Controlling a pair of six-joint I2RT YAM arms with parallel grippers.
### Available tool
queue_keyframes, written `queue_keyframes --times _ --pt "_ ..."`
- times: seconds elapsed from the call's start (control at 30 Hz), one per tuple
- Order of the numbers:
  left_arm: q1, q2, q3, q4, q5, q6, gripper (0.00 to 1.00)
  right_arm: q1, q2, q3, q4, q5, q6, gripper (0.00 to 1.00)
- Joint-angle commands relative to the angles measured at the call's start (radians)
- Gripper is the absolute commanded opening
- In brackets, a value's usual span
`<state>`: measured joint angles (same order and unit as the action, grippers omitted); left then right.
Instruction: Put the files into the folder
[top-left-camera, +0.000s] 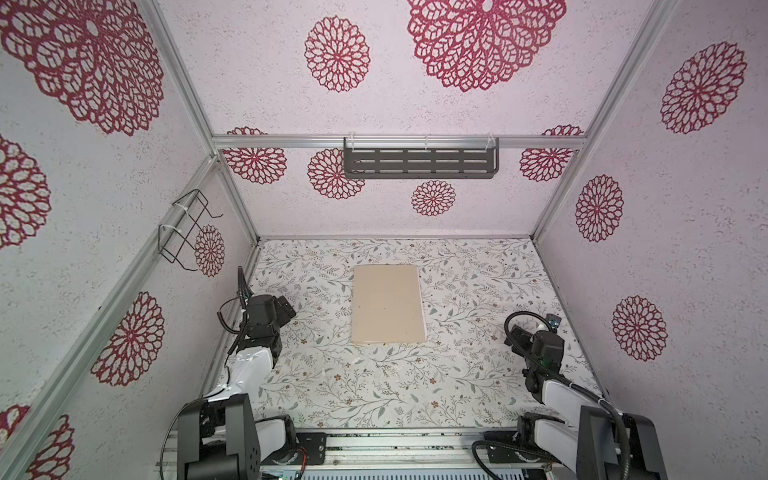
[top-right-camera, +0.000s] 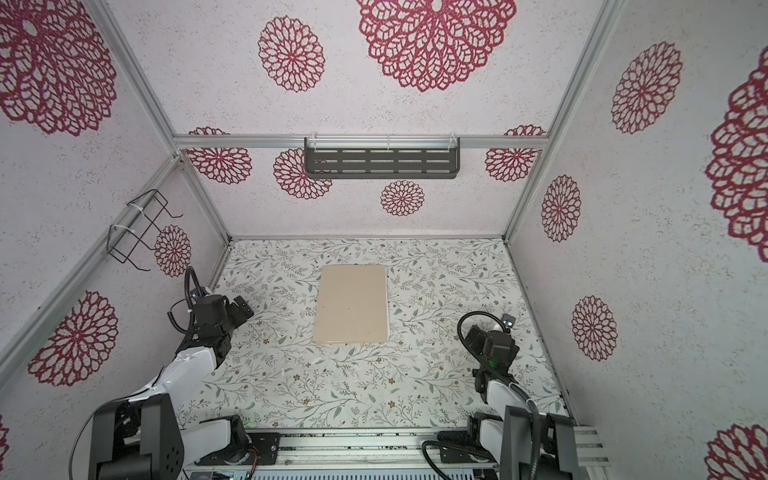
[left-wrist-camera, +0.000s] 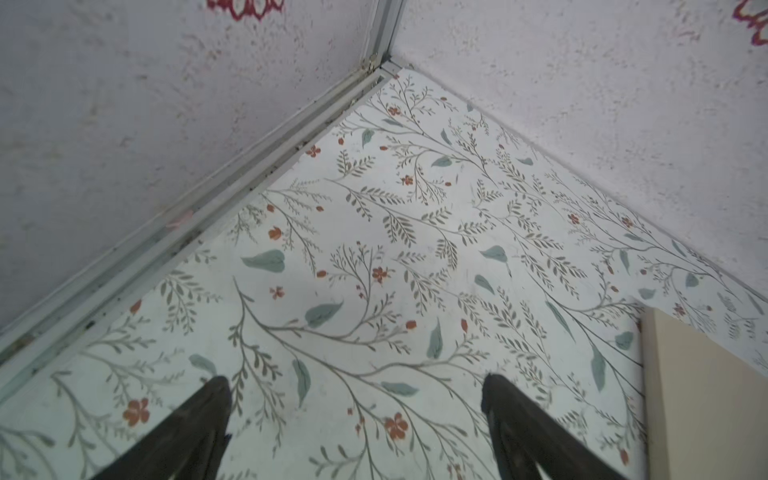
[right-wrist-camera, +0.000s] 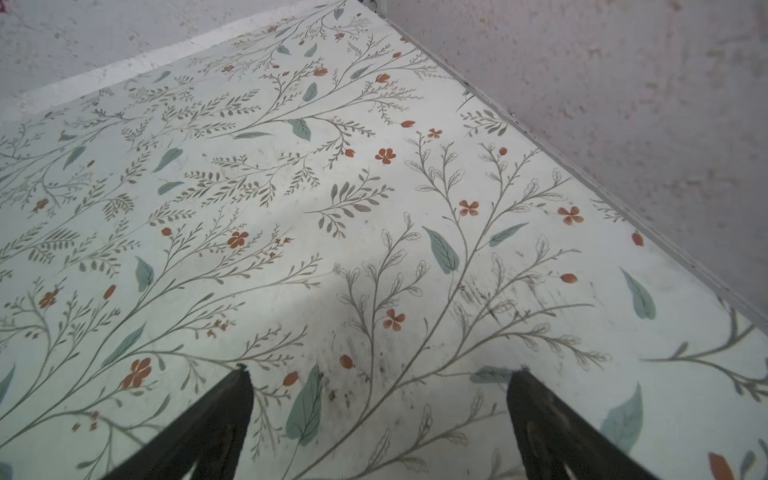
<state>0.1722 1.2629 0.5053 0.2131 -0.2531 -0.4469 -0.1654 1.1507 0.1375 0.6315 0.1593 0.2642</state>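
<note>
The booth's pale walls carried red lace-like rosettes, and the worktop (top-left-camera: 374, 386) was covered in a print of green sprigs and small orange flowers. A grey slotted shelf (top-left-camera: 420, 163) hung on the back wall, and a black wire rack (top-left-camera: 183, 232) on the left wall.

In both top views the folder (top-left-camera: 388, 309) lay closed and flat near the middle of the worktop, somewhat toward the back wall, with its long sides running front to back. A thin pale line ran along its right edge; whether that was paper could not be told.

The left claw (top-left-camera: 286, 309) sat close to the left wall, well apart from the folder. Its wrist view showed the two dark fingers (left-wrist-camera: 208, 419) spread wide over bare print, gripping nothing, with a tan corner of the folder off to one side.

The right claw (right-wrist-camera: 381, 372) was near the right wall, mostly hidden under its wrist in the top views. Its own camera showed it wide apart too, over bare worktop, with nothing between the fingers.
</note>
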Motion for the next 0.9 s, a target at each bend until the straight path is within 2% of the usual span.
queue_keyframes --times 0.0,0.03,0.07,0.1,0.2,0.27,0.3,0.33,0.37,0.43,0.53,0.57,0.63,0.7,0.73,0.77,0.87 --pt "0.008 0.089 -0.082 0.402 -0.058 0.123 0.97 -0.036 0.103 0.006 0.413 -0.055 0.035 0.99" --pt "0.017 0.103 -0.073 0.428 -0.025 0.123 0.97 -0.049 0.152 0.016 0.464 -0.081 0.05 0.99" --pt "0.016 0.103 -0.051 0.37 0.01 0.147 0.97 -0.065 0.178 0.048 0.431 -0.134 0.044 0.99" --pt "0.015 0.116 -0.053 0.396 0.022 0.169 0.97 -0.067 0.183 0.082 0.37 -0.143 0.027 0.99" --pt "0.021 0.175 -0.099 0.57 0.032 0.211 0.97 -0.069 0.213 0.154 0.274 -0.119 0.017 0.99" --pt "0.016 0.224 -0.104 0.645 0.075 0.223 0.97 -0.07 0.262 0.163 0.32 -0.12 0.017 0.99" --pt "0.0 0.235 -0.093 0.615 0.091 0.238 0.97 -0.072 0.292 0.182 0.35 -0.171 0.015 0.99" --pt "-0.014 0.285 -0.103 0.705 0.08 0.265 0.97 -0.066 0.303 0.215 0.289 -0.208 -0.019 0.99" --pt "-0.022 0.316 -0.116 0.768 0.065 0.28 0.97 -0.056 0.316 0.223 0.301 -0.249 -0.038 0.99" --pt "-0.02 0.27 -0.093 0.644 0.073 0.266 0.97 -0.048 0.322 0.233 0.295 -0.276 -0.062 0.99" --pt "-0.024 0.299 -0.103 0.714 0.062 0.28 0.97 0.005 0.337 0.231 0.325 -0.349 -0.156 0.99" --pt "-0.027 0.289 -0.097 0.688 0.057 0.273 0.97 0.043 0.344 0.232 0.33 -0.331 -0.201 0.99" --pt "-0.052 0.299 -0.094 0.708 0.005 0.299 0.97 0.129 0.341 0.225 0.328 -0.216 -0.266 0.99" --pt "-0.066 0.294 -0.091 0.692 -0.021 0.307 0.97 0.136 0.357 0.15 0.477 -0.126 -0.249 0.99" --pt "-0.067 0.298 -0.094 0.706 -0.023 0.31 0.97 0.132 0.399 0.099 0.634 -0.128 -0.225 0.99" --pt "-0.068 0.299 -0.093 0.705 -0.024 0.31 0.97 0.126 0.359 0.115 0.524 -0.099 -0.22 0.99" --pt "-0.068 0.296 -0.095 0.703 -0.024 0.31 0.97 0.145 0.383 0.131 0.532 -0.062 -0.227 0.99"
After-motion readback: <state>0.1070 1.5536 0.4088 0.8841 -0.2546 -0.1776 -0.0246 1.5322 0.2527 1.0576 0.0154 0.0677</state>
